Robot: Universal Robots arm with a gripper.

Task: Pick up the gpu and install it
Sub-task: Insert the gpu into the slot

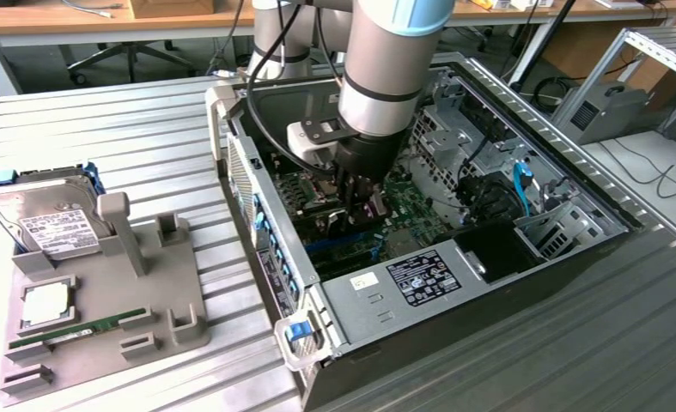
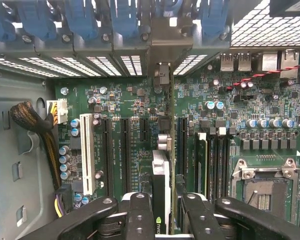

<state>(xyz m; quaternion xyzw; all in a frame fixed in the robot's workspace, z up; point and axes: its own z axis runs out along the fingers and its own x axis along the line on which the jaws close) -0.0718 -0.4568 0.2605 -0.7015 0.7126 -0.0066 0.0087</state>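
A hard drive (image 1: 45,225) and green memory stick (image 1: 80,330) sit on a grey fixture (image 1: 175,296).

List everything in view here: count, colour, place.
table: one, grey ribbed metal, under everything
computer case: one, silver and black, open, on the table
motherboard: one, green, inside the case
tray: one, grey, exterior view's left of the case
hard drive: one, silver, white label, propped in the tray
processor chip: one, silver, flat in the tray
memory stick: one, green, lying in the tray
gpu: one, black, edge-on over the motherboard
arm: one, silver, reaching into the case
hand: one, black, shut on the gpu
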